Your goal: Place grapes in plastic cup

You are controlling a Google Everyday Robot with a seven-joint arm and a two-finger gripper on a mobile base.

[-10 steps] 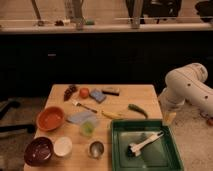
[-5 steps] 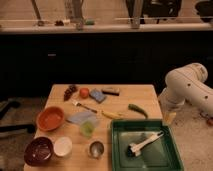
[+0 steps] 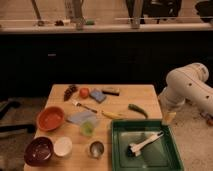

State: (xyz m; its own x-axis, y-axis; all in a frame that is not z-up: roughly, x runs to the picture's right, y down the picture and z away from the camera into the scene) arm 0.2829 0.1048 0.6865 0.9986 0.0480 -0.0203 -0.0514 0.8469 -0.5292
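A wooden bench point(image 3: 145, 95) seen from the front, with a white robot arm at its right edge. Your claw point(image 3: 168, 118) hangs high just off the bench's right side, beside the green tray point(image 3: 116, 150), well apart from everything you need. It stands wide open, holding and touching nothing.

The grapes point(image 3: 70, 92), a small dark purple bunch, lie at the far left of the bench, just beside an orange-red tomato point(image 3: 84, 92). The plastic cup point(image 3: 88, 129), pale yellow-green and translucent, stands upright near the middle of the bench, close to a blue cloth point(image 3: 80, 117); whether they touch cannot be told. Its mouth faces up, so it looks ready to take the fruit from above.

Between the cup and the front edge stands a shiny metal cup point(image 3: 96, 148), which is not your target. An orange bowl point(image 3: 50, 118) sits to the cup's left.

The task looks unstarted: the grapes are not in the cup, and the arm seems parked clear of the bench, likely so nothing is knocked. Your reach must cross the bench to the far left. The tomato sitting so near the grapes is the likely hazard when you close on them.
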